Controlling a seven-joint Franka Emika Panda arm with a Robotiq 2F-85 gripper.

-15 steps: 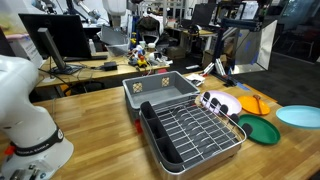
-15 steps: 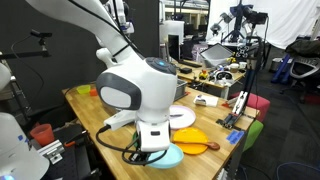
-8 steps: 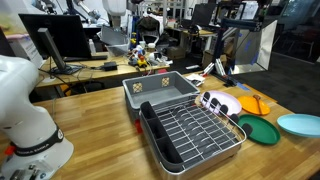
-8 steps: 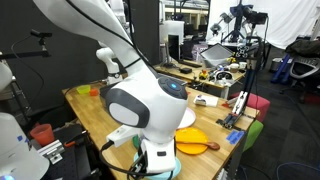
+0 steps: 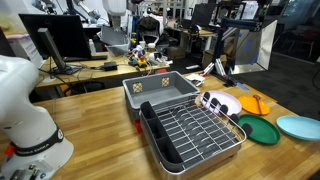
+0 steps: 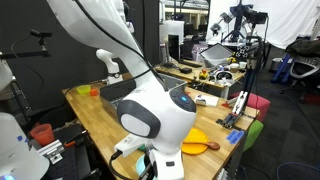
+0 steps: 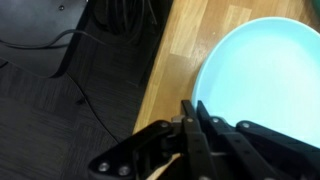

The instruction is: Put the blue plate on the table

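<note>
While the end effector (image 7: 196, 128) had its two fingers drawn tight together on the near rim of the blue plate (image 7: 265, 70), the matter came down to where that plate sat relative to the edge of the tabletop (image 7: 172, 60). In the wrist view the plate spread away from the fingertips, forward and off to one side, its pale disc covering wood rather than air. The tabletop's edge ran close past the fingers on the opposite side, with dark floor (image 7: 55, 100) and loose cables (image 7: 115, 20) beyond it. So the plate lay inboard of that edge, and the end effector stood at the plate's edge-side rim, nearly over the drop. Being round, the plate had no long axis to line up; only its height and its overlap with the wood counted. Whether its underside touched the tabletop or hung just above it could not be told. In an exterior view the blue plate (image 5: 300, 126) showed near the tabletop's edge, just beside the dark green plate (image 5: 258, 130) and well apart from the dish rack (image 5: 190, 128), with the end effector out of frame. By my judgement the coming move called for a straight lowering and a release, with no drift toward the edge, since a plate let go partly over it could tip to the floor.
</note>
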